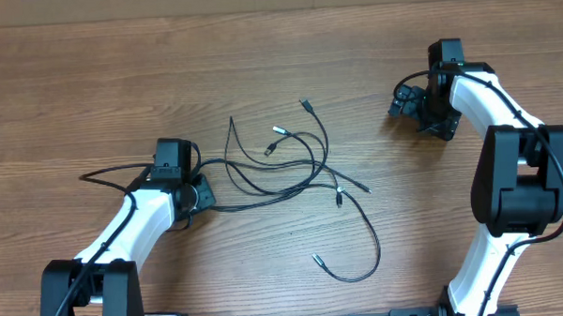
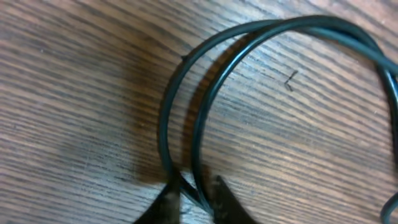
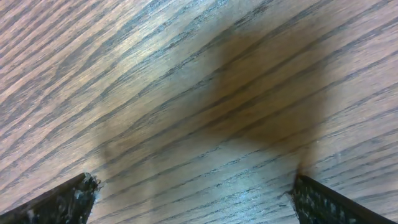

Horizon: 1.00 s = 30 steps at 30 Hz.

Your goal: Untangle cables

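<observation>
Several thin black cables (image 1: 296, 167) lie tangled on the wooden table, with small plug ends spread around (image 1: 306, 105) and one long strand curling toward the front (image 1: 369, 258). My left gripper (image 1: 202, 192) is at the left end of the tangle. In the left wrist view, two cable strands (image 2: 186, 106) loop over the wood and run down between my nearly closed fingertips (image 2: 194, 198), which are still closing on them. My right gripper (image 1: 419, 111) is far right of the tangle. In the right wrist view its fingers (image 3: 193, 193) are spread wide over bare wood with nothing between them.
The wooden table (image 1: 91, 80) stretches around the tangle. Thicker black cords run from the arms at the left (image 1: 108, 173) and near the right wrist (image 1: 406, 81). The arm bases stand at the front corners.
</observation>
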Motion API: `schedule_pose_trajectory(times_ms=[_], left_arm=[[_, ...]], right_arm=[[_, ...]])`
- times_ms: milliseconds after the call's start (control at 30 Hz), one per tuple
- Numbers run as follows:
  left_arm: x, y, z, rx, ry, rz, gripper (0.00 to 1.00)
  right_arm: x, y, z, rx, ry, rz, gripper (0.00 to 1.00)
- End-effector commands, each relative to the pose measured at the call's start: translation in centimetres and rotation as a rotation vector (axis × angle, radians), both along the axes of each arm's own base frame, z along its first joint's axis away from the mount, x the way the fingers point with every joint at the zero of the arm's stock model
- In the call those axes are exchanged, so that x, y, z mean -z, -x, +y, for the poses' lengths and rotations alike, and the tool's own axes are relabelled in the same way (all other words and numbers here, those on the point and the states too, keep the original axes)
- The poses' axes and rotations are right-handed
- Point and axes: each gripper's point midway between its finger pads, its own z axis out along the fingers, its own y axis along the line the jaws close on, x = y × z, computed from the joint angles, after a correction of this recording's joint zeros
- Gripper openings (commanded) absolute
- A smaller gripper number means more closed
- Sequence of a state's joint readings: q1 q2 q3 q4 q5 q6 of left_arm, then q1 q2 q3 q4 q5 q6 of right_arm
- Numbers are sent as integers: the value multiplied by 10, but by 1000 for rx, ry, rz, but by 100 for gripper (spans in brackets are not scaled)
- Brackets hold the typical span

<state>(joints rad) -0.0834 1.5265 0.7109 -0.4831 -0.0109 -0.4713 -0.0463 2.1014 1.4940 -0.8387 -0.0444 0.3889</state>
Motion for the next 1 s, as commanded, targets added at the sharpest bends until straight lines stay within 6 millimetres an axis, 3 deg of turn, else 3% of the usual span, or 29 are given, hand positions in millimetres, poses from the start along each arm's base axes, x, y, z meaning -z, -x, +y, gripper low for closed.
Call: schedule_pose_trajectory(times_ms=[0, 133, 333, 467, 567, 700, 867, 967], left_arm=[[5, 5, 0, -2, 9, 18, 4], [4, 5, -14, 73, 74, 15, 7], [-8, 13, -65, 349, 320, -9, 8], [-17, 25, -87, 422, 452, 2, 5], [-16, 33, -88, 419, 467, 35, 5], [-15, 34, -82, 418, 435, 48, 21], [-40, 12, -85, 428, 433, 11, 31], [-57, -8, -87, 442, 423, -50, 43]], right_arm=[[0, -4, -3, 7, 6, -7, 100], [0, -4, -3, 7, 6, -7, 100], [0, -4, -3, 7, 6, -7, 100], [0, -4, -3, 8, 6, -7, 100], [0, -4, -3, 7, 6, -7, 100], [0, -4, -3, 7, 6, -7, 100], [0, -4, -3, 7, 6, -7, 100], [0, -4, -3, 7, 6, -7, 100]])
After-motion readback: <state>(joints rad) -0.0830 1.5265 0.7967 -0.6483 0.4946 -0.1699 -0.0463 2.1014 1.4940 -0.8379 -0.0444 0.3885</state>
